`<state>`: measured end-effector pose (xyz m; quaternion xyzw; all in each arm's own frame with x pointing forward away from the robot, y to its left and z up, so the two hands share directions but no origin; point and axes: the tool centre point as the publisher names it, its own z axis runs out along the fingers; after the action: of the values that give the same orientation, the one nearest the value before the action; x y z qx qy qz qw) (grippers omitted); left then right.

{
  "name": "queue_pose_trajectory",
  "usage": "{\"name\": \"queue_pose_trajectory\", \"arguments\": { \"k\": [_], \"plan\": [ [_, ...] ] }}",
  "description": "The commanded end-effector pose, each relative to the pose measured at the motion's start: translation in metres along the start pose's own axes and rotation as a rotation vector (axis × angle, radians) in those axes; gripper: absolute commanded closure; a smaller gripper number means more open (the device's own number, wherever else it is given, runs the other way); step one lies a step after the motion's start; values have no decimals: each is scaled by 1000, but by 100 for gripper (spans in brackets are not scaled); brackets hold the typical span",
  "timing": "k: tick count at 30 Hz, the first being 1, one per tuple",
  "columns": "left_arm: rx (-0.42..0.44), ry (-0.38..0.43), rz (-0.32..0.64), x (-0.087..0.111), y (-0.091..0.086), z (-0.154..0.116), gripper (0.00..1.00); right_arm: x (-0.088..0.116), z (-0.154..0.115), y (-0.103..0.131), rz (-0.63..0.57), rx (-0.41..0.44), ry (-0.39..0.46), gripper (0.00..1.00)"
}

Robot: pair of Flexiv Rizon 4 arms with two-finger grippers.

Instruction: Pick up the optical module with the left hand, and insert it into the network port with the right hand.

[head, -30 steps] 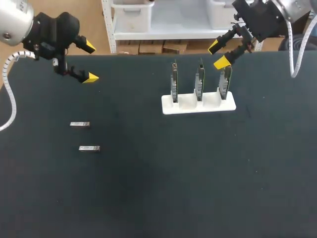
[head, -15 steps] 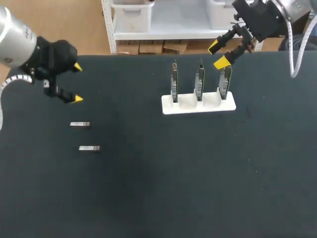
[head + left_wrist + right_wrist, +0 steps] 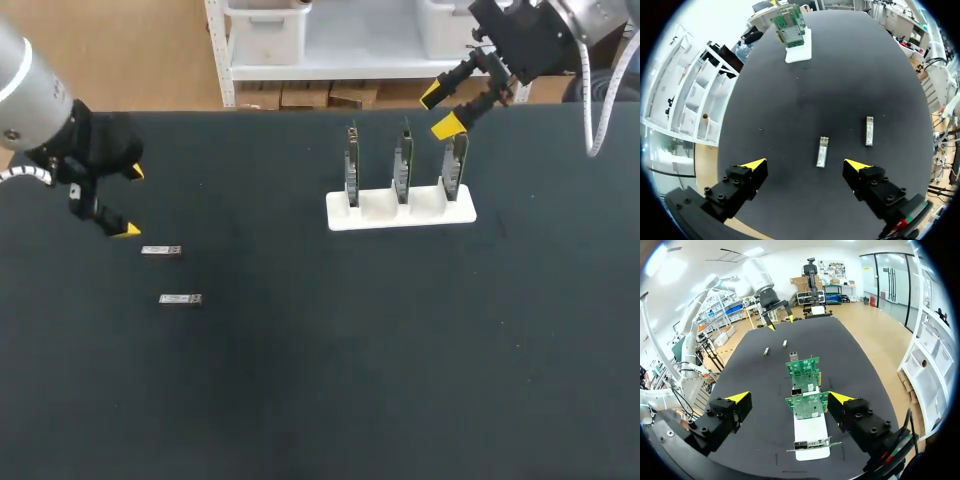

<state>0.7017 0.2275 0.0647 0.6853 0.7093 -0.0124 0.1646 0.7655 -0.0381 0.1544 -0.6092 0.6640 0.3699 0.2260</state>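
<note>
1. The left gripper (image 3: 129,201) hangs over the left part of the dark table (image 3: 330,380), its fingers spread wide with nothing between them
2. Two small silver modules lie flat on the table, apart from each other; neither is touched by a finger
3. The first module (image 3: 161,251) lies just beside the left gripper's lower yellow tip; in the left wrist view it sits a little ahead of the gripper, in line with the gap between the fingers
4. The second module (image 3: 181,299) lies near the first, a little further from the gripper and toward the table's front edge
5. A white stand (image 3: 400,213) sits at the far middle of the table and holds three green circuit boards (image 3: 402,160) upright in a row
6. The right gripper (image 3: 439,110) hovers above the far right end of the stand, close to the rightmost board; its fingers are wide apart and empty
7. In the right wrist view the boards stand in line just ahead of that gripper, between its two yellow tips
</note>
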Motion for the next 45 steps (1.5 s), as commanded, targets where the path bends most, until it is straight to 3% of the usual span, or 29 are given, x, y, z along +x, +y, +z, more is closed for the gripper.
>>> {"name": "queue_pose_trajectory", "arguments": {
  "k": [1, 6, 10, 21, 34, 45],
  "plan": [
    [30, 25, -11, -1, -4, 10, 0, 1, 0, 3, 0, 8, 0, 0],
    [47, 18, -42, 3, -21, 14, 0, 1, 0, 3, 0, 8, 0, 0],
    [44, -15, -121, 10, -29, 15, 0, 1, 0, 3, 0, 8, 0, 0],
    [-23, 66, 22, 7, -38, 29, 0, 1, 0, 3, 0, 8, 0, 0],
    [-13, 76, 51, -6, -30, 32, 0, 1, 0, 3, 0, 8, 0, 0],
    [-20, 125, 30, 1, -25, 37, 0, 1, 0, 3, 0, 8, 0, 0]
  ]
}}
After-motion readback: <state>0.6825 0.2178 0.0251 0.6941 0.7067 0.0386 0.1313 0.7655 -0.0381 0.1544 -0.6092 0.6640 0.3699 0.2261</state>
